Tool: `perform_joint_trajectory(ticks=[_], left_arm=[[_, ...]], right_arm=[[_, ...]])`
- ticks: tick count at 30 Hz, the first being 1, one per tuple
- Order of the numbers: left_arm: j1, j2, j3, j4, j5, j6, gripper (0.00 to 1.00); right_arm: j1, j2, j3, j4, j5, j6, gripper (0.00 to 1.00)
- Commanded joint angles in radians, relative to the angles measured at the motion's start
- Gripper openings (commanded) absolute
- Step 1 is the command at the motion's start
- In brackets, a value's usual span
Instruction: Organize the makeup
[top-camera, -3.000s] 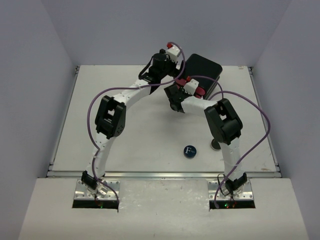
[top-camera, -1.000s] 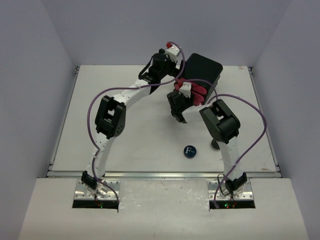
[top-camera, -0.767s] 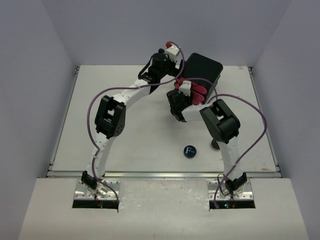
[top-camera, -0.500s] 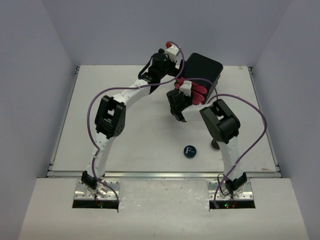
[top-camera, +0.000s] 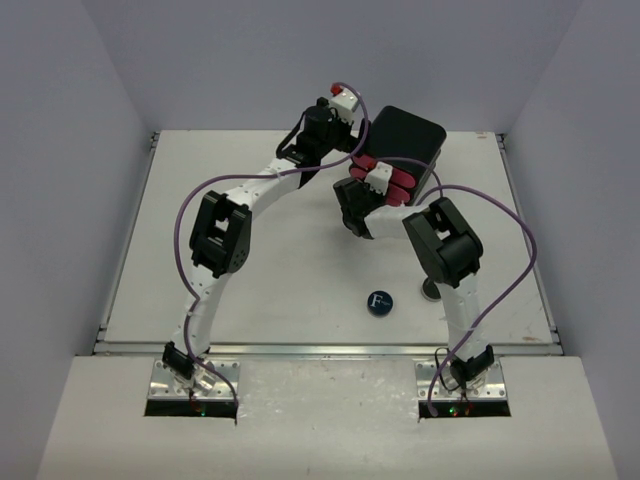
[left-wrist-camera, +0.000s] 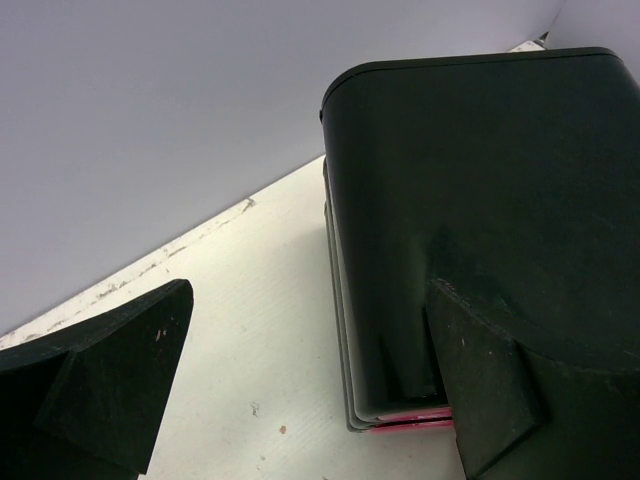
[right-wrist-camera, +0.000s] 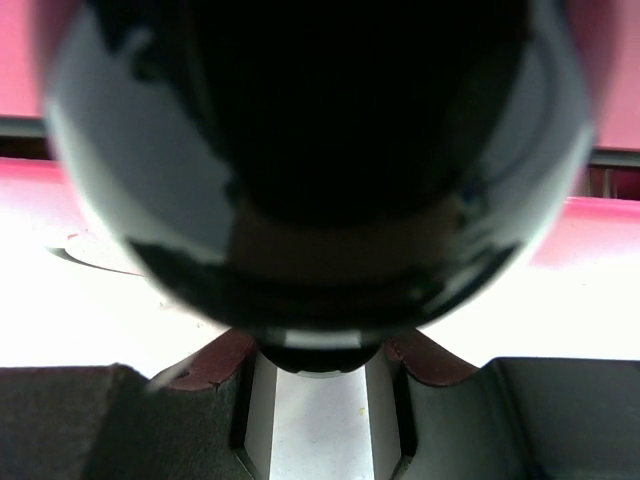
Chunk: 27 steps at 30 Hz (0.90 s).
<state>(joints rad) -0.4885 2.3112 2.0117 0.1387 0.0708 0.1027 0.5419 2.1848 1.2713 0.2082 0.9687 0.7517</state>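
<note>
The round blue compact (top-camera: 380, 302) with a white "F" lies on the table near the front. My right gripper (top-camera: 375, 185) (right-wrist-camera: 320, 350) is shut on a glossy round black knob on one of the pink drawers (top-camera: 400, 185) (right-wrist-camera: 600, 215) of the black box (top-camera: 410, 140). My left gripper (top-camera: 350, 135) (left-wrist-camera: 310, 400) is open at the box's left corner (left-wrist-camera: 480, 200), one finger (left-wrist-camera: 110, 380) over the table and the other (left-wrist-camera: 530, 400) against the box. No palettes or pencils show.
A small round grey item (top-camera: 430, 291) lies half hidden under my right arm, next to the blue compact. The table's walls rise at the back and on both sides. The box stands at the back edge, right of centre.
My right wrist has shifted slightly up and right, closer to the drawers. The left arm, the box and the blue compact have not moved.
</note>
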Motion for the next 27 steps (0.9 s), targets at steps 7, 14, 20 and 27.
perform_joint_trajectory(ticks=[7,14,20,27], left_arm=[[0.016,-0.059,0.005,0.045,-0.002,-0.012,0.99],[0.016,-0.061,0.004,0.036,0.000,-0.017,0.99],[0.016,-0.068,-0.001,0.032,-0.008,-0.017,0.99],[0.016,-0.085,-0.026,0.030,-0.013,-0.010,0.99]], right_arm=[[0.000,-0.138,-0.067,-0.175,0.033,0.132,0.00],[0.058,-0.178,-0.093,-0.298,0.033,0.218,0.00],[0.100,-0.206,-0.111,-0.398,0.005,0.308,0.00],[0.155,-0.261,-0.181,-0.438,0.004,0.362,0.01]])
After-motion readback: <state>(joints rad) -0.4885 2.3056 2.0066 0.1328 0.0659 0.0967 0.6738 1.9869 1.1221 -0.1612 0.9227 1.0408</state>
